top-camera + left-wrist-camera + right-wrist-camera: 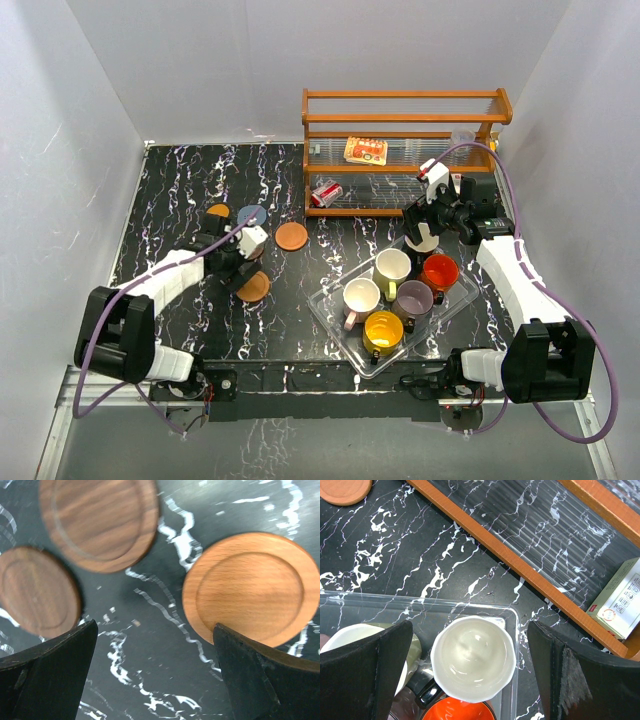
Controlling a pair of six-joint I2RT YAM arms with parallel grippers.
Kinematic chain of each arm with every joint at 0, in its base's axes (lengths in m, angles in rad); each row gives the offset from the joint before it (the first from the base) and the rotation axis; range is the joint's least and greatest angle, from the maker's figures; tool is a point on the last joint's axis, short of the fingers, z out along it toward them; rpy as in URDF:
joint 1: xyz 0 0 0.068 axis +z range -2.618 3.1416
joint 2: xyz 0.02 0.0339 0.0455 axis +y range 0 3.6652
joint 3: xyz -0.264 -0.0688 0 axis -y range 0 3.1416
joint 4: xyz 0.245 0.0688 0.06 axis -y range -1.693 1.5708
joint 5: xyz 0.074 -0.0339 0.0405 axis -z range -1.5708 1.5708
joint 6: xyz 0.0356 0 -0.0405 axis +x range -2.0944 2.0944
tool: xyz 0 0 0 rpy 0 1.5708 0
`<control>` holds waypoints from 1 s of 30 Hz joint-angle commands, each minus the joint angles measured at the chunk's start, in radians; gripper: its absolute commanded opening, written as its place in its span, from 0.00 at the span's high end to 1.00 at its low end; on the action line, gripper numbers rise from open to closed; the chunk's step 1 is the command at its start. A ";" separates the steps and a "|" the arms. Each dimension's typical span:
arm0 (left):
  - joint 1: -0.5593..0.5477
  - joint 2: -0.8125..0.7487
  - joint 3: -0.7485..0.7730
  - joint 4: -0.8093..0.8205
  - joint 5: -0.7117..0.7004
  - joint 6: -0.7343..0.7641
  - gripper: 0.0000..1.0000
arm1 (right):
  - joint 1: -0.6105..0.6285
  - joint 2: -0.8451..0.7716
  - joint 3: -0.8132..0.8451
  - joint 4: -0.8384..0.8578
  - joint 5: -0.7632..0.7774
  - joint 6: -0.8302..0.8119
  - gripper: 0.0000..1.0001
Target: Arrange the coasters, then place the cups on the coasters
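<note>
Cups (414, 298): all six sit in the clear tray (330, 310), upright. The black cup (472, 658) with white inside is in the far corner, touching the orange-red cup (457, 711). Right gripper (428, 215) hovers over the black cup, jaws wide apart, holding nothing. Coasters (291, 236) lie loose on the table (170, 190), left of the tray. Left gripper (155, 645) is low over them, jaws spread wide and empty, with two dark coasters (100, 522) and a light coaster (252, 587) below it. Rack (405, 120) behind the tray holds a box (365, 150).
</note>
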 commanded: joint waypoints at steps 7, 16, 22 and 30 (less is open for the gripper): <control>0.200 0.010 -0.028 -0.022 -0.087 0.080 0.01 | -0.005 -0.030 0.003 0.026 -0.013 -0.016 0.02; 0.313 0.080 0.026 0.004 -0.091 0.112 0.01 | -0.004 -0.030 0.001 0.025 -0.012 -0.019 0.02; 0.364 0.098 0.063 -0.016 -0.073 0.155 0.01 | -0.005 -0.025 0.001 0.025 -0.012 -0.020 0.02; 0.373 0.125 0.069 -0.067 -0.066 0.190 0.01 | -0.004 -0.023 0.001 0.025 -0.012 -0.020 0.02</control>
